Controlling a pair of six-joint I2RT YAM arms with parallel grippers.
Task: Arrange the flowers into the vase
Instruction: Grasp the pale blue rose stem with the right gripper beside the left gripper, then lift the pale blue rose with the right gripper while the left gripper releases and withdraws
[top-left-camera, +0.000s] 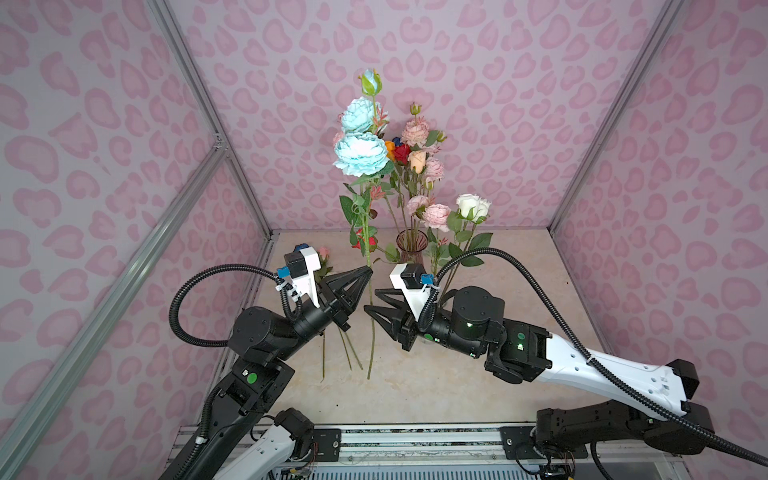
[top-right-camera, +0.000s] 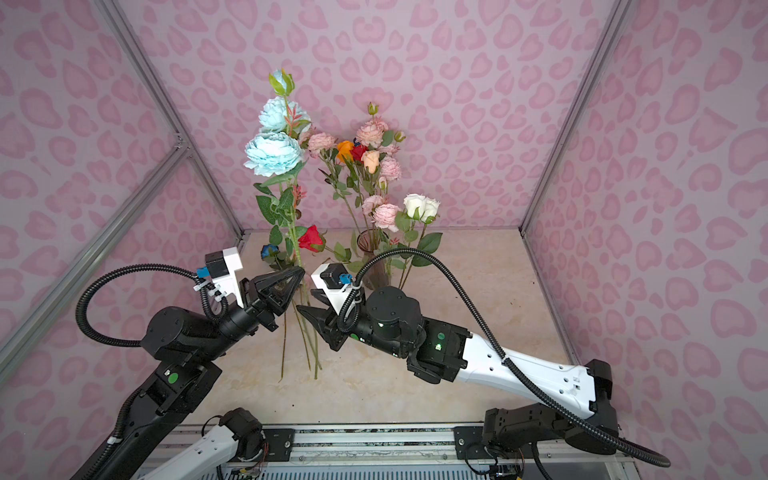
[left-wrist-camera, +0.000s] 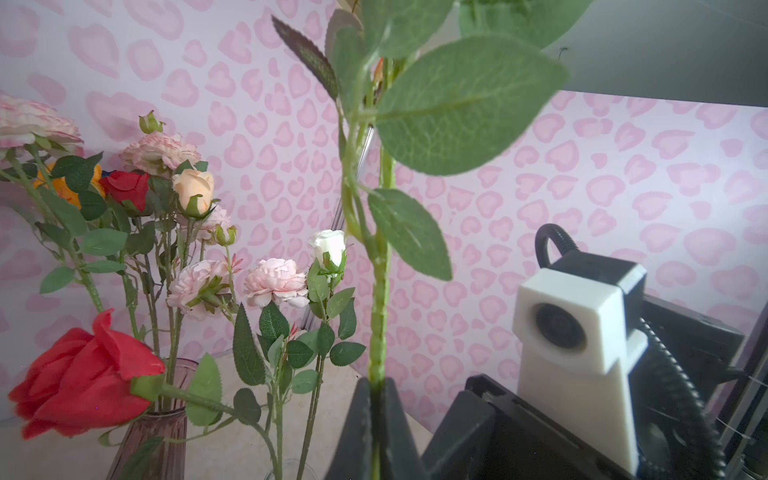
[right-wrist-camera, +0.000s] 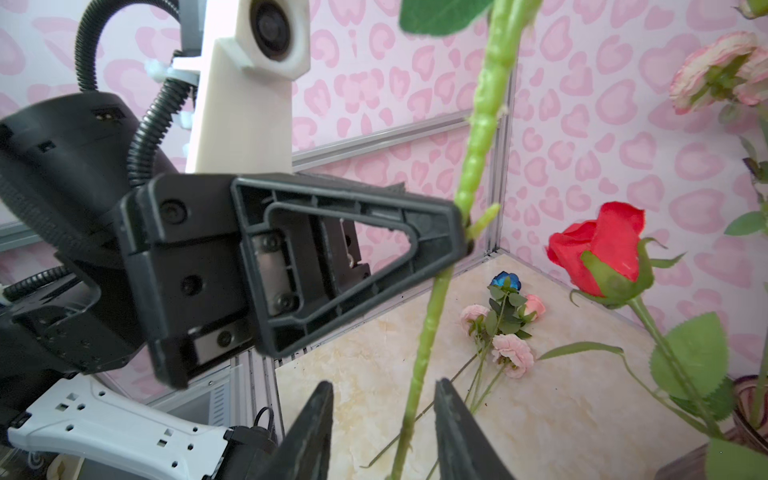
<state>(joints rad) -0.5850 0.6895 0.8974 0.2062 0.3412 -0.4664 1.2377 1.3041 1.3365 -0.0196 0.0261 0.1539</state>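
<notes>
Right now L gripper (top-left-camera: 369, 271) is clamped tight on the stem (right-wrist-camera: 478, 137) of the light blue flower spray (top-left-camera: 359, 154). Spray is held upright, heads well above the rest. R gripper (right-wrist-camera: 384, 386) sits just below L on the same stem, jaws partway apart. Stem runs between the fingers w/ a gap either side, so no grip. Stem tail hangs toward table (top-left-camera: 519, 299); contact can't tell.

Room: table's R half and front strip are bare. Patterned walls (top-left-camera: 124, 166) close in on three sides. Back-L corner has a dark blue flower (right-wrist-camera: 505, 281) and pale pink flowers (right-wrist-camera: 513, 353) lying flat.

Purple glass vase (top-left-camera: 411, 246) stands at back centre, holding a tall bunch (top-left-camera: 417, 160) of pink, orange, red and peach heads. Red rose (top-right-camera: 311, 239) leans out low to L, between vase and held stem. White roses (top-left-camera: 473, 206) stand just R of vase, base hidden behind R arm.
</notes>
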